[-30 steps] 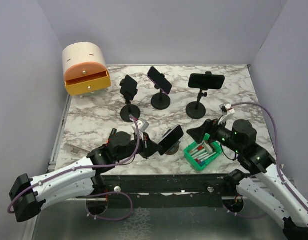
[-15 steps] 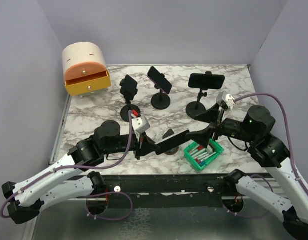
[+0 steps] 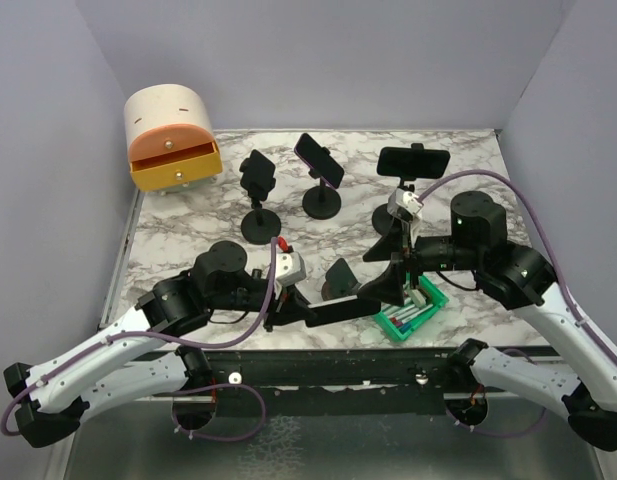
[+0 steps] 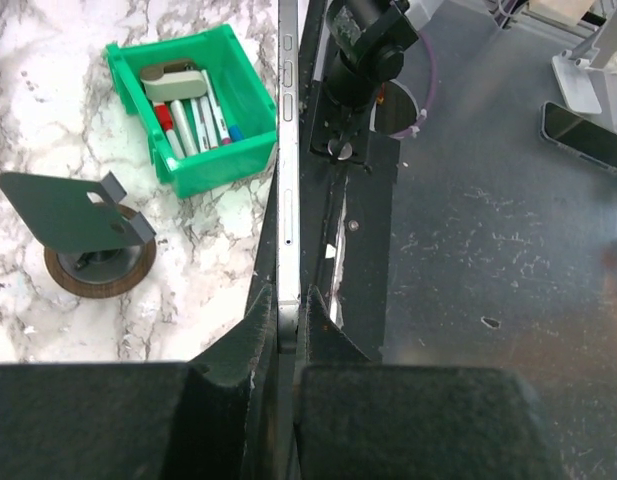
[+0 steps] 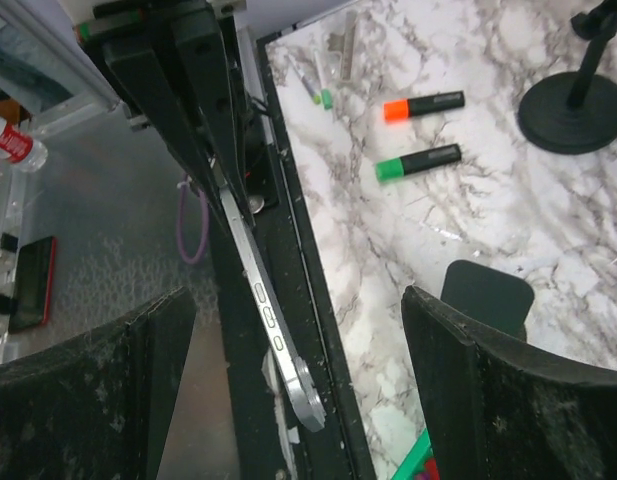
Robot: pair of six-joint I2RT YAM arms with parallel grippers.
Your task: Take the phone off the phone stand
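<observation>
My left gripper (image 3: 288,303) is shut on a dark phone (image 3: 340,305) and holds it edge-on over the table's front edge. In the left wrist view the phone's silver edge (image 4: 288,180) runs straight out from my shut left gripper (image 4: 286,318). The empty phone stand (image 3: 340,275) stands just behind it, a dark plate on a round base (image 4: 83,210). My right gripper (image 3: 390,268) is open, and the phone's free end (image 5: 288,360) lies between its wide-apart fingers (image 5: 518,390), touching neither. My right gripper (image 5: 303,390) is empty.
A green bin (image 3: 408,312) of markers sits under my right gripper. Three more stands with phones (image 3: 318,158) stand at the back. An orange drawer box (image 3: 171,135) is at the back left. Orange (image 5: 423,103) and green (image 5: 418,160) highlighters lie on the marble.
My left gripper lifted the phone off the stand and carried it forward and level; the stand is now bare. My right gripper swung left and up around the phone's free end.
</observation>
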